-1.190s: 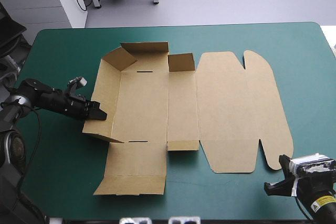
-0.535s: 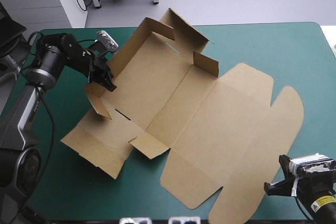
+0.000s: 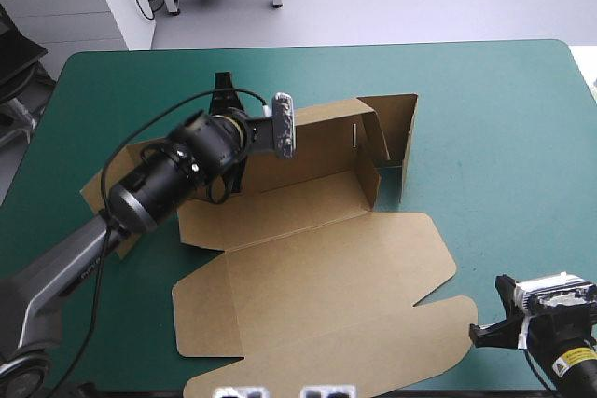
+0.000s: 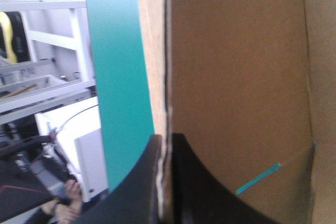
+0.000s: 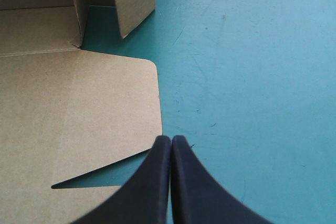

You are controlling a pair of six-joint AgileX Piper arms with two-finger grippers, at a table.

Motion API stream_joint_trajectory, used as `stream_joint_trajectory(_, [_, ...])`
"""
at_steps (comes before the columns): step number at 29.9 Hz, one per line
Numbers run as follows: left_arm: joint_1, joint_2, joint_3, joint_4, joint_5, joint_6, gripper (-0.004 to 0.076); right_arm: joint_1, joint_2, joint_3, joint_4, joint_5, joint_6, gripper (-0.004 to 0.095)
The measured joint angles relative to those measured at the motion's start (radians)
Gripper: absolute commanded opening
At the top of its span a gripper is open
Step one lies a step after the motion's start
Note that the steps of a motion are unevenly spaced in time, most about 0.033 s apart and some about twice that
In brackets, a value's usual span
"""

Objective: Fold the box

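Observation:
The brown box [image 3: 317, 277] lies across the middle of the teal-green table, its long lid panel flat toward the front edge. The far wall and the end flaps [image 3: 396, 137] stand raised. My left gripper [image 3: 223, 90] reaches over the box's far left part. In the left wrist view the left gripper [image 4: 165, 141] is shut on an upright edge of the box [image 4: 236, 77]. My right gripper [image 3: 478, 335] rests near the front right corner, just right of the lid's rounded flap. In the right wrist view the right gripper [image 5: 170, 141] is shut with nothing in it, beside the lid [image 5: 79, 114].
Bare teal-green cover [image 3: 504, 137] stretches to the right of the box and along the far edge. A brown corner of board [image 3: 96, 188] shows under my left arm toward the table's left side.
My left arm has swung from the table's left side to the middle rear, turning the box about a quarter turn with it. The right gripper has not moved.

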Motion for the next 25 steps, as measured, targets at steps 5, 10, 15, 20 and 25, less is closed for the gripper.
stream_joint_trajectory(5, [-0.091, -0.046, 0.204, 0.298, -0.145, -0.17, -0.0008, 0.0, 0.0, 0.0, 0.0, 0.0, 0.0, -0.0014])
stream_joint_trajectory(10, [-0.099, -0.072, 0.359, 0.568, -0.352, -0.36, -0.0008, 0.0, 0.0, 0.0, 0.0, 0.0, 0.0, -0.0014])
stream_joint_trajectory(15, [-0.081, -0.073, 0.402, 0.682, -0.417, -0.498, -0.0008, 0.0, 0.0, 0.0, -0.001, 0.0, 0.0, -0.0014])
stream_joint_trajectory(20, [-0.042, -0.073, 0.403, 0.687, -0.456, -0.518, -0.0007, 0.0, 0.001, -0.002, -0.002, 0.001, 0.0, -0.0014])
stream_joint_trajectory(25, [-0.029, -0.073, 0.391, 0.618, -0.46, -0.477, -0.0005, 0.0, 0.056, -0.077, -0.013, 0.015, 0.0, -0.0014])
